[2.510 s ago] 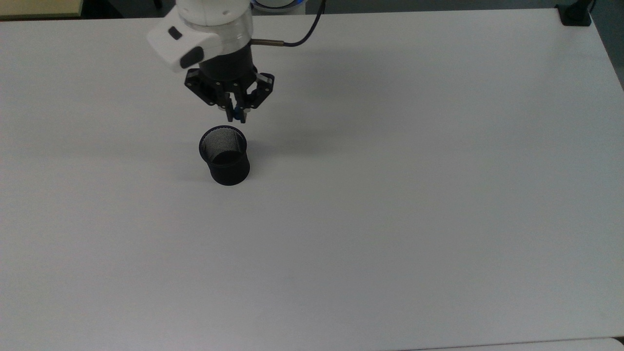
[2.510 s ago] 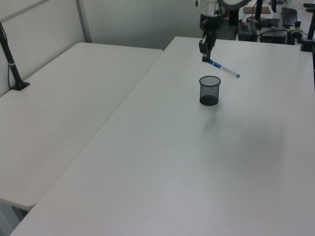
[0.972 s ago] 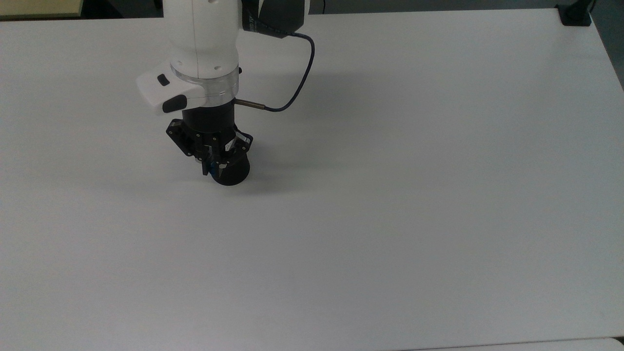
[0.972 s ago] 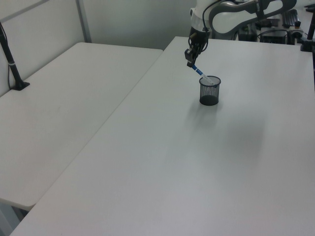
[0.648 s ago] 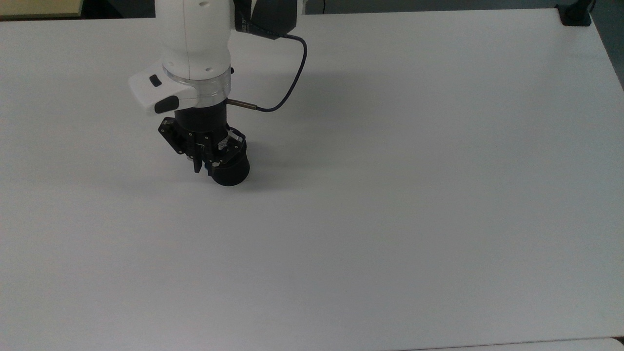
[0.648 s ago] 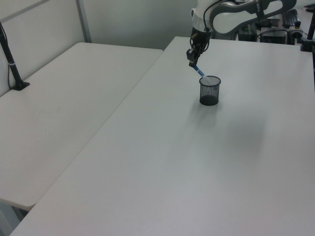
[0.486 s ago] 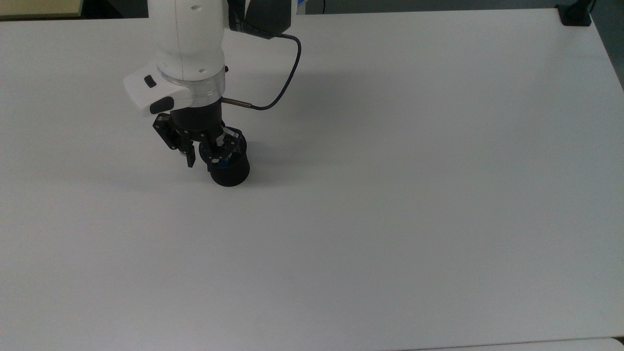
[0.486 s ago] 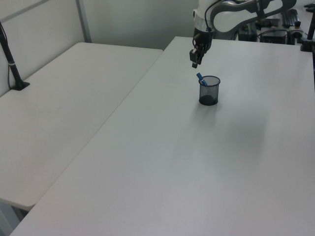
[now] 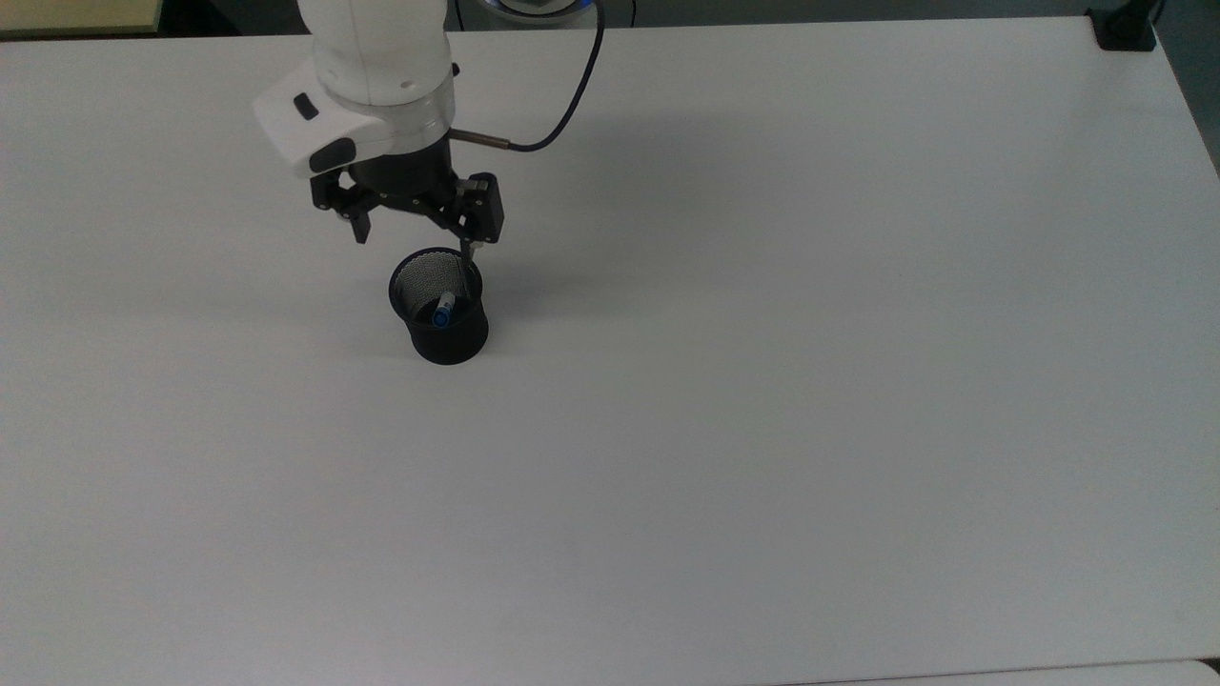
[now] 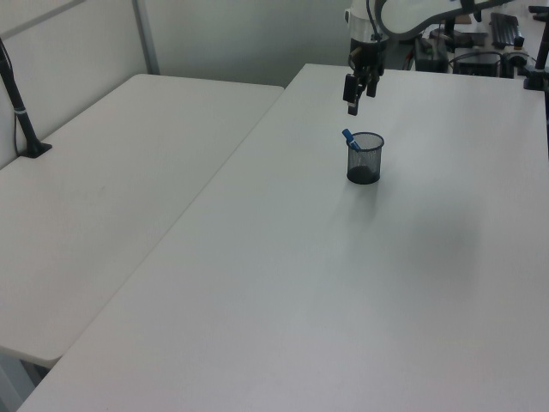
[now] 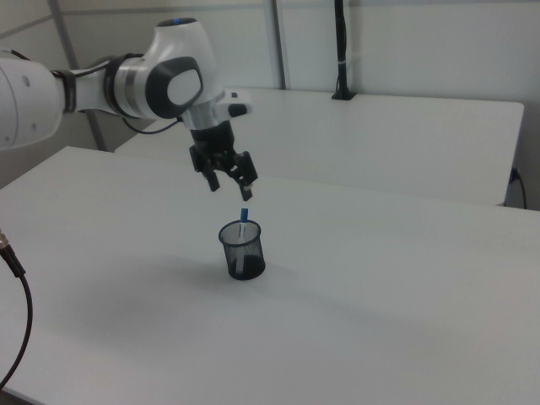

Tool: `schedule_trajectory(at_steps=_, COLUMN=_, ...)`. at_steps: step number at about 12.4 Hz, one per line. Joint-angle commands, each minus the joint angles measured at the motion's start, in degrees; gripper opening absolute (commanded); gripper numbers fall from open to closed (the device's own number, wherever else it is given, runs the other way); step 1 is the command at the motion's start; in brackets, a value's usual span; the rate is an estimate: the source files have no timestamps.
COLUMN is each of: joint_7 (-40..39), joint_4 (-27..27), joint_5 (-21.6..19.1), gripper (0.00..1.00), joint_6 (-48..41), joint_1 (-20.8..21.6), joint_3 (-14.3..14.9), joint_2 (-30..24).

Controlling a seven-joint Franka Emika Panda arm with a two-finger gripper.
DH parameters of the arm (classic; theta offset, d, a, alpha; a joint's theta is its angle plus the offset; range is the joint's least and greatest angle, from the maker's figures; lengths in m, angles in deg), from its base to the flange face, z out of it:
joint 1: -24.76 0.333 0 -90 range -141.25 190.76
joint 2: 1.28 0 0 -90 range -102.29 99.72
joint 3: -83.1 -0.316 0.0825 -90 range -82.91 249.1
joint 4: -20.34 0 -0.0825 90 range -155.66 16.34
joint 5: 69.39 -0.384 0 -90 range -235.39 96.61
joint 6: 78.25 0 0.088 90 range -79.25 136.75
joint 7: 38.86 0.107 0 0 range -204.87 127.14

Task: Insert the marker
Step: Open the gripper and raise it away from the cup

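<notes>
On a white tabletop [image 9: 762, 429], the arm reaches down from the top view's upper left, its gripper [image 9: 412, 229] spread wide and empty above a black mesh cup [image 9: 440, 319]. Inside the cup leans the marker [image 11: 244, 221], white-barrelled, its blue end poking above the rim.
</notes>
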Motion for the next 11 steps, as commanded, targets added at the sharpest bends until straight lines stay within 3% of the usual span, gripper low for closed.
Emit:
schedule_trajectory(at_steps=1, joint_7=2.94, joint_4=-1.16, joint_5=-0.85, gripper=1.0, joint_6=-7.19, joint_1=2.87, joint_3=0.12, joint_2=-3.64)
schedule_trajectory(at_steps=5, joint_7=2.95, joint_4=-1.25, joint_5=-1.29, gripper=1.0, joint_6=-9.59, joint_1=2.61, joint_3=0.21, joint_2=-8.29)
schedule_trajectory(at_steps=11, joint_7=3.12, joint_4=-0.38, joint_5=-1.2, gripper=1.0, joint_6=-11.35, joint_1=2.0, joint_3=0.56, joint_2=-9.63)
